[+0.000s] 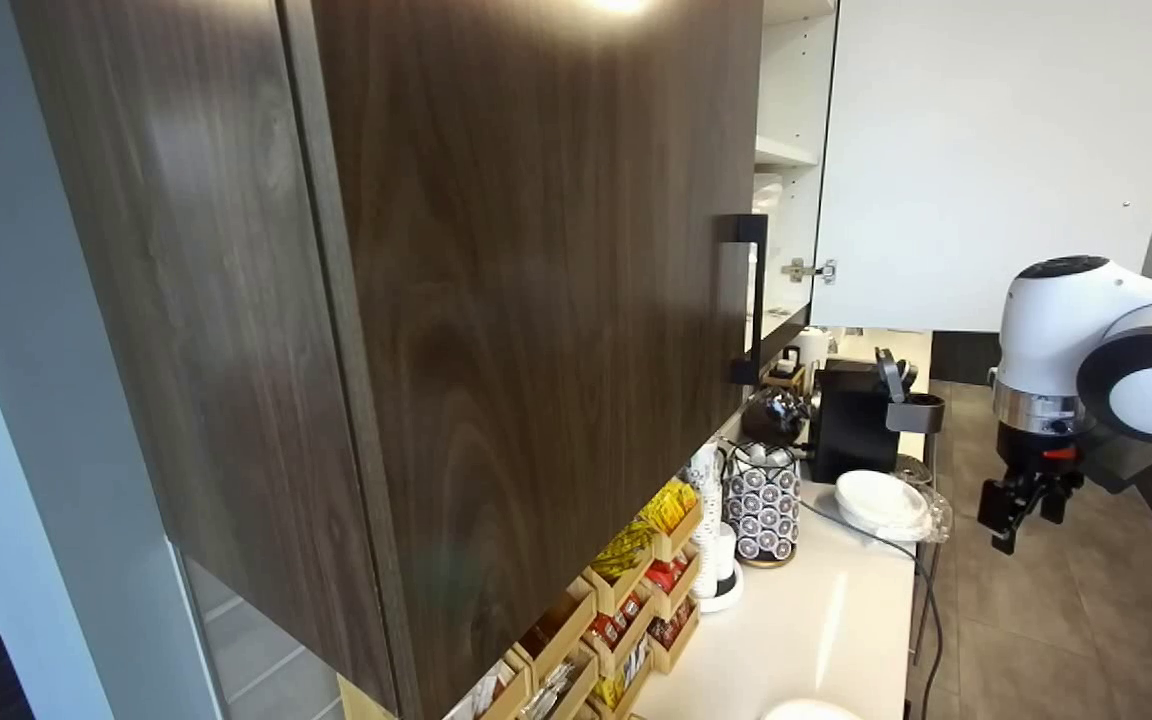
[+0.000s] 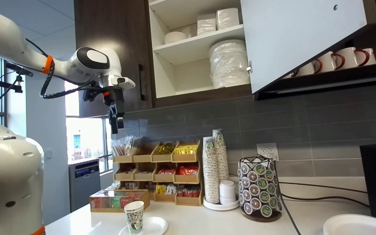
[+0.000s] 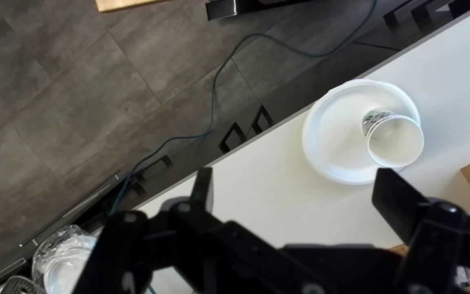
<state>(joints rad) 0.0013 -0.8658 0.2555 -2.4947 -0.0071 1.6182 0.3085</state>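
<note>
Hanging left of centre in an exterior view, the tool (image 2: pixel 117 124) is released, its two jaws standing wide apart from each other. On the right side of the wrist view I see one patterned paper cup (image 3: pixel 396 141), which stands on a white plate (image 3: pixel 339 134) upon the pale counter (image 3: pixel 259 188). Just behind this cup, at the lower left of an exterior view, lies a low wooden box (image 2: pixel 119 200), with a wooden rack (image 2: pixel 185 178) beyond it.
</note>
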